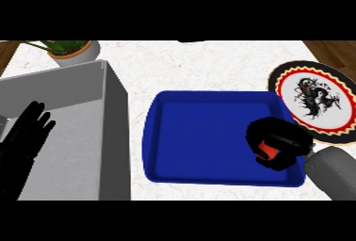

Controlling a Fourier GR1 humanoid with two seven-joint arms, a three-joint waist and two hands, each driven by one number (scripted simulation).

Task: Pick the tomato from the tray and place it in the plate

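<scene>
A blue tray lies on the white counter in the middle of the head view. Over its right part my right hand is curled round the red tomato, of which only a small strip shows between the fingers. To the right of the tray lies the plate, white with a black figure and a red, black and cream patterned rim; the tray's right edge runs along it. My left hand rests open at the left edge, fingers up, over the grey open box.
A grey open box takes up the left side, its wall close to the tray's left edge. A potted plant stands at the back left. Wooden floor shows at both far corners past the counter's edge.
</scene>
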